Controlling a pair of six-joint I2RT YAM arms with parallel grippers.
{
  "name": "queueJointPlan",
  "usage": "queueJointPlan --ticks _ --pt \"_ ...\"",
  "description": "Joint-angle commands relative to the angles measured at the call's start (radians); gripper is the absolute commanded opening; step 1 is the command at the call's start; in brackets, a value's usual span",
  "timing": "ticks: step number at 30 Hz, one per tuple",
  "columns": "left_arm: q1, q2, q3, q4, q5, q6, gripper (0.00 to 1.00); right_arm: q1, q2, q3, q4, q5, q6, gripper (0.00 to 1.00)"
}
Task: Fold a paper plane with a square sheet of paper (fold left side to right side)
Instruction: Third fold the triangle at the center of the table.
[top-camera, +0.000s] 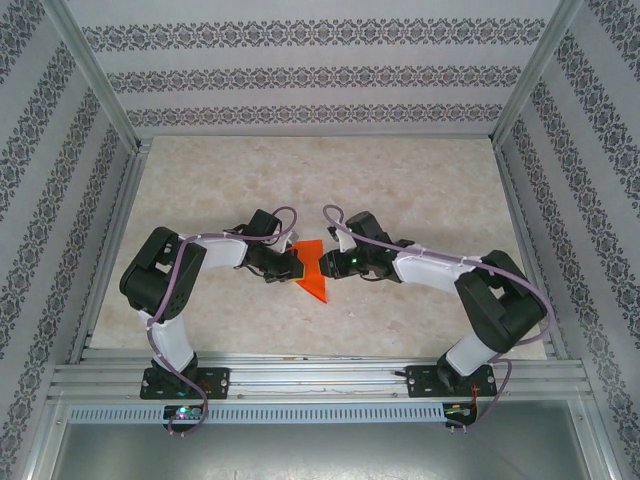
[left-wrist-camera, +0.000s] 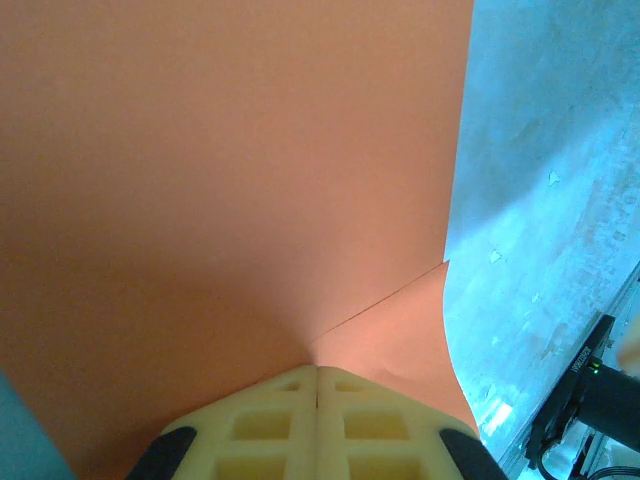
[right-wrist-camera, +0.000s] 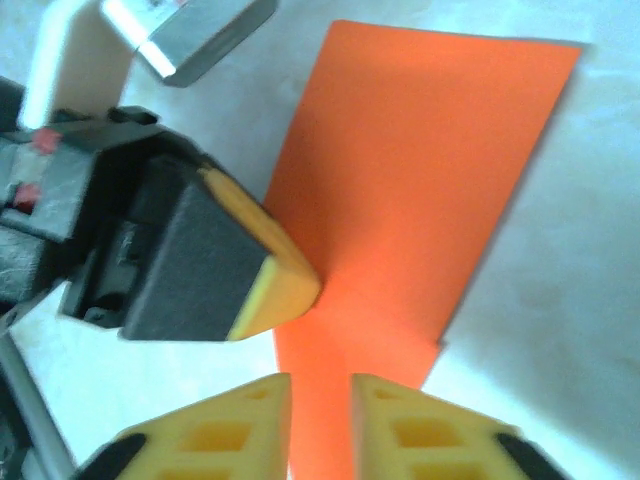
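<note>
**Both grippers meet over the orange sheet at mid-table**

From the top camera we see the thin bright orange sheet of paper (top-camera: 313, 278) lying on the pale, marbled table (top-camera: 420, 190). It sits about midway between the two arms and a little nearer their bases than the far wall. From there it reads as a narrow shape tapering to a point on the near side.

The left gripper (top-camera: 291, 268), with its cream-yellow moulded fingers on a black body, reaches in from the left and meets the paper's left edge. In its own wrist camera the left gripper (left-wrist-camera: 317, 385) has its fingers pressed together with only a seam between them. Their tips sit against the sheet of paper (left-wrist-camera: 230, 180), which spreads across most of that view. A straight crease runs from the fingertips up to a notch in the paper's right edge. We cannot tell whether any paper is caught between the fingers.

The right gripper (top-camera: 323, 266) comes in from the opposite side, just beside the left one. In the right wrist camera the right gripper (right-wrist-camera: 320, 390) has its fingers a narrow gap apart, with orange visible through the gap. The sheet of paper (right-wrist-camera: 420, 160) runs away from them, flat on the table (right-wrist-camera: 590, 300). One yellow-tipped finger of the left gripper (right-wrist-camera: 280, 285) touches the sheet's left edge.
</note>
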Motion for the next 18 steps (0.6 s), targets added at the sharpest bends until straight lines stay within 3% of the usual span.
queueJointPlan --ticks 1,6,18 --pt "-0.006 0.028 -0.006 -0.067 -0.066 0.025 0.03 0.004 -0.045 -0.056 -0.015 -0.090 0.075 0.10" --pt "-0.007 0.025 -0.006 -0.066 -0.066 0.025 0.03 0.040 -0.028 -0.090 0.037 -0.149 0.145 0.00" --pt "-0.006 0.026 -0.004 -0.069 -0.066 0.025 0.03 0.062 0.077 -0.068 0.058 -0.158 0.168 0.00"
